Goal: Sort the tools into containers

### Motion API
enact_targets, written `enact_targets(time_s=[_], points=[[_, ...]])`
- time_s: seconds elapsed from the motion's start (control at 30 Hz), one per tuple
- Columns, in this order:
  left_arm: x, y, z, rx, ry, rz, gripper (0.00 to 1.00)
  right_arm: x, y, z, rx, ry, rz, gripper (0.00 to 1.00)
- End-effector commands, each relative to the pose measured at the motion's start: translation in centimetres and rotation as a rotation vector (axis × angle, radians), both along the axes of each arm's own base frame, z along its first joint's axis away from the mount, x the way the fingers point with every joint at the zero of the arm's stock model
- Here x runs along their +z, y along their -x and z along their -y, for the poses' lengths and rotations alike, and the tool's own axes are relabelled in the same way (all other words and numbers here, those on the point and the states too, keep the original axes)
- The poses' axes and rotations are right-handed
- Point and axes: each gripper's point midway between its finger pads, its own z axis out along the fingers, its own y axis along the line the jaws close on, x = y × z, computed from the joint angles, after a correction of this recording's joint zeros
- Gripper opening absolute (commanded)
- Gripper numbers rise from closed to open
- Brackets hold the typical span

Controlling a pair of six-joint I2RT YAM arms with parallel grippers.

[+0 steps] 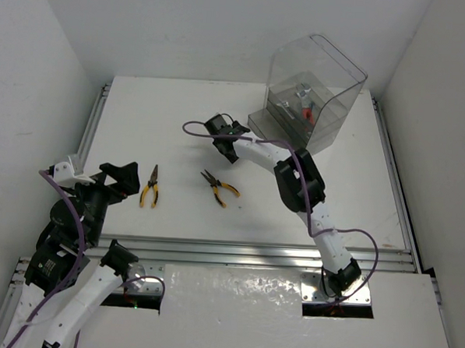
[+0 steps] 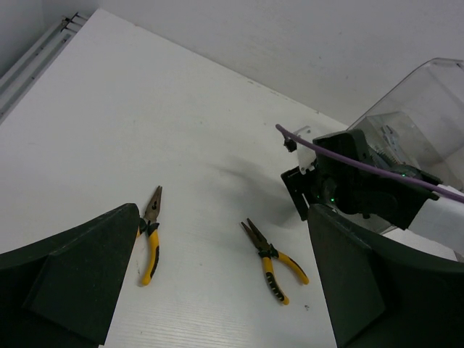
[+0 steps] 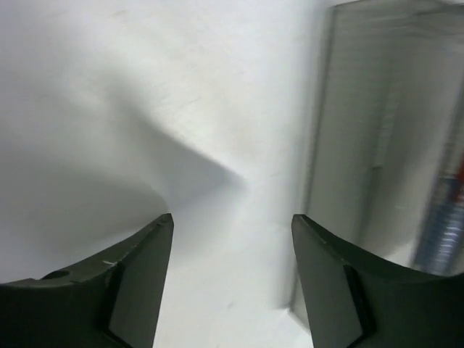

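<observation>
The left gripper is at the table's 8 o'clock side, with its fingers spread wide and nothing in them. At its 3 o'clock lie the left pliers, with yellow handles and a dark nose pointing to 12 o'clock. The second pliers, also yellow, lie near the centre, nose to 10 o'clock. At their 12 o'clock the right gripper is parted and empty. At 1 o'clock stands the clear box. It has grey trays and a red-handled tool inside.
</observation>
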Motion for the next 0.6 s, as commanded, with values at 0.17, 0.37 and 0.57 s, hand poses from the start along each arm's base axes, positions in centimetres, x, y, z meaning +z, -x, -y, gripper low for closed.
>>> enact_targets(time_s=[0.17,0.37,0.57], points=[[0.7,-0.2,-0.2,0.015,0.004,0.026,1.0,5.5,9.8,-8.6,0.175,-0.625,-0.393,0.88],[0.6,-0.2,-0.3,0.025,0.004,0.021,1.0,3.6,13.8,-12.1,0.268,-0.693,-0.581,0.81],[0.7,-0.1,-0.4,0.028,0.009,0.027,1.0,0.6,13.0,-13.4,0.257,-0.622,-0.596,0.73]])
